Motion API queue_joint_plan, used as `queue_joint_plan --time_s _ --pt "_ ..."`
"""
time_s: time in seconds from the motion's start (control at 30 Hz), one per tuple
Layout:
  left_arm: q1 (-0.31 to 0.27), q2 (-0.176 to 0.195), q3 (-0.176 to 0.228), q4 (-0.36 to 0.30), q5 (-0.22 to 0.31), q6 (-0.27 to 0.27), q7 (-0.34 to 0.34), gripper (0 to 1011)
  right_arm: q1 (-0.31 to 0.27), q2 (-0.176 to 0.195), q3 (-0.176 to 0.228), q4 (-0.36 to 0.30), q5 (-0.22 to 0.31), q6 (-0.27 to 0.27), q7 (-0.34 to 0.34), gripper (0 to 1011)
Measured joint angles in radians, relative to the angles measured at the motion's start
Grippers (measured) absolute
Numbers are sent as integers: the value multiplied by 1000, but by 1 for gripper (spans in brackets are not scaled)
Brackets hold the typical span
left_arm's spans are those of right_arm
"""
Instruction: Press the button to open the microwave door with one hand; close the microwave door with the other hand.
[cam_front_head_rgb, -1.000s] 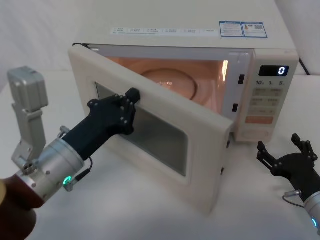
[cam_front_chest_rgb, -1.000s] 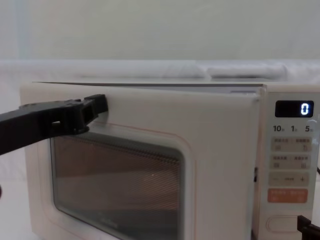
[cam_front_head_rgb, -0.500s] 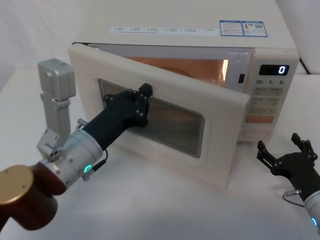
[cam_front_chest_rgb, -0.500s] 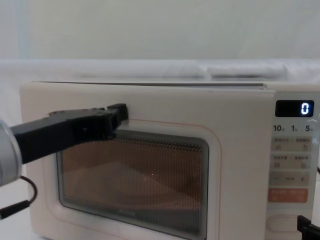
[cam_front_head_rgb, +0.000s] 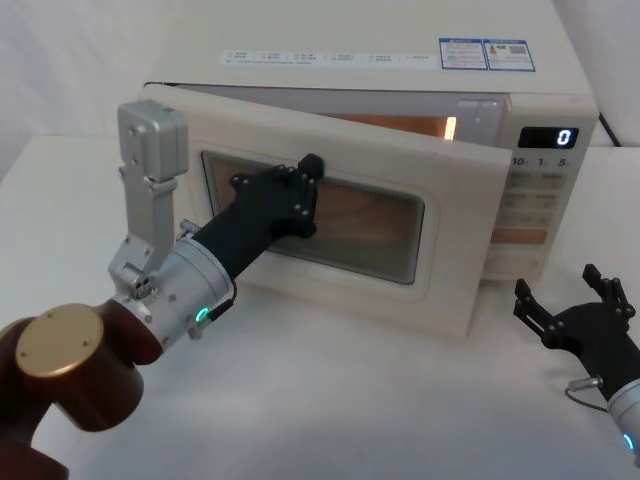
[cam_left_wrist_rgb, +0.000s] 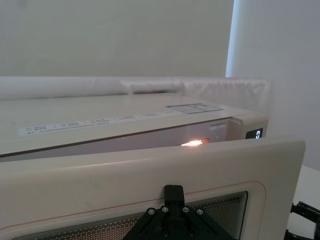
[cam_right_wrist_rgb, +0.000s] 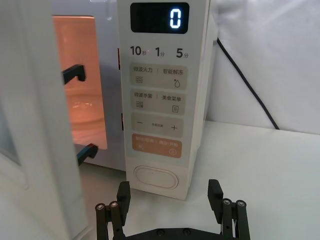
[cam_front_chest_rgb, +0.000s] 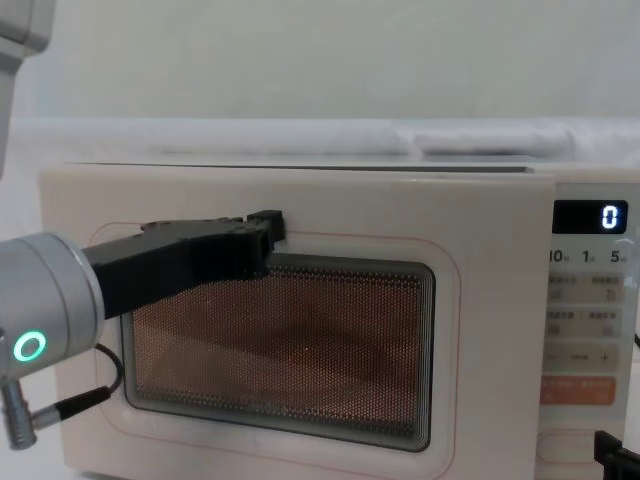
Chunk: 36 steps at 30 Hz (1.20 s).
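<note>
Pressing microwave door (cam_front_head_rgb: 455, 255) ajar: left gripper (cam_front_head_rgb: 311, 166).

Left arm: black tapered gripper (cam_front_head_rgb: 305, 185) housing with visible screw heads, joined to a silver-grey cylindrical wrist (cam_front_head_rgb: 180, 290) bearing a green ring light at 5 o'clock; a grey boxed camera bracket (cam_front_head_rgb: 150, 190) at 12 o'clock; brown link with brass-coloured cap. Right gripper (cam_right_wrist_rgb: 171, 207): black, ridged fingers (cam_right_wrist_rgb: 122, 197), paired screws, thin cable loop.
</note>
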Motion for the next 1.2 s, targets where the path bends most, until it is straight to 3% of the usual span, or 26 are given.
queue_joint_plan --time_s 0.7,1.2 --pt "-83 -66 22 87 58 15 22 0 0 0 0 0 0 0 0 1002" --pt "-117 -94 25 122 120 16 34 0 0 0 0 0 0 0 0 1002"
